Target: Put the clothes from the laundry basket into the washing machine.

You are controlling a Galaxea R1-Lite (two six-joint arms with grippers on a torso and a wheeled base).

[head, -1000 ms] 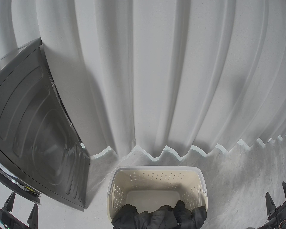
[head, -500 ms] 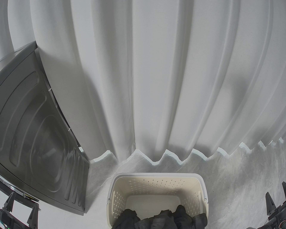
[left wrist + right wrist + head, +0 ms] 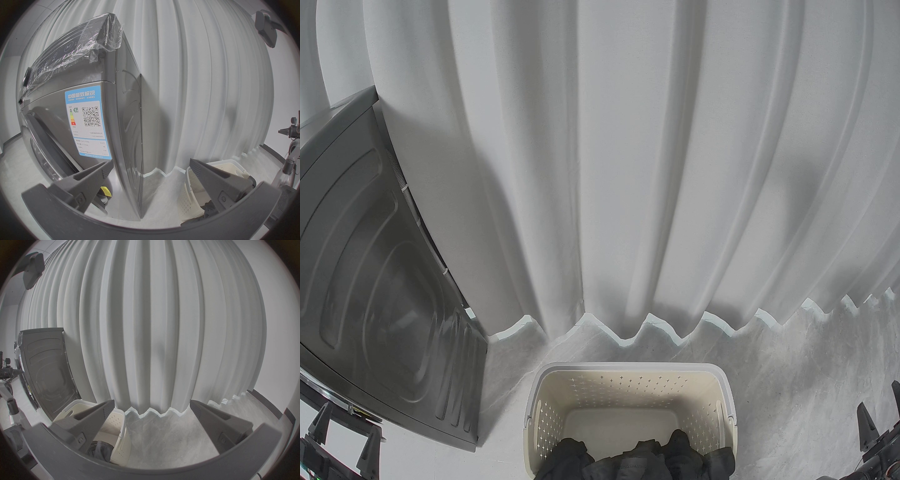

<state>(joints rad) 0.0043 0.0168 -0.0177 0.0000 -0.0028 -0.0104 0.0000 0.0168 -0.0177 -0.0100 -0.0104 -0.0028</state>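
Hanging wide at twelve o'clock, the white curtain. The grey washing machine stands at nine. The laundry basket sits at six, dark clothes heaped at its near end. Left hand at seven, right hand at four, both spread open, empty.

The supporting surface is a pale, marbled grey floor. A cream perforated laundry basket stands upright on it. A grey washing machine stands on the floor to the basket's left, apart from it. The hem of a white pleated curtain meets the floor behind the basket.
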